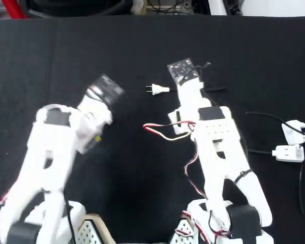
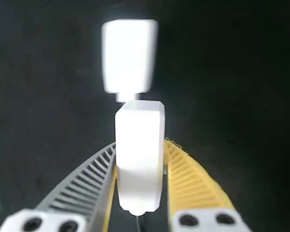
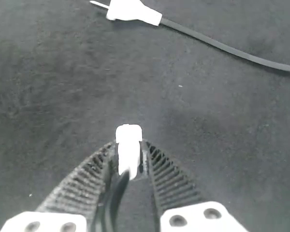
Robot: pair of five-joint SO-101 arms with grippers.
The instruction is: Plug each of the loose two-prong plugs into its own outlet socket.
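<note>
Closest to the left wrist camera, the left gripper (image 2: 140, 150) has its grey and yellow fingers clamped on the two flanks of a tall white rectangular plastic block (image 2: 139, 169). It holds the block above the black cloth table (image 3: 48, 87). A second white block (image 2: 129, 55) stands at the far end of the first, in line with it and joined by a short white neck. I cannot tell whether the pair is fully seated.

The right gripper (image 3: 129, 146) has its fingers drawn almost together on a small white plug (image 3: 129, 140), whose dark lead runs back between them.

At the table edge on the right arm's outer side lie white socket pieces (image 1: 288, 152) on black leads.

Smallest is the loose white two-prong plug (image 3: 133, 10), flat on the cloth straight ahead of the right gripper and apart from it. Its long axis lies across that gripper's line of reach, not along it. In the high view its prongs point toward the left arm's side, and its thin black cable (image 3: 222, 46) trails back past the right arm. The right arm is clearly nearer, while the left gripper is well off to the side.

Both grippers are occupied, so my judgement is that neither can take this plug until one lets go of its load. The right wrist would probably also need to turn so the fingers close across the plug body.
</note>
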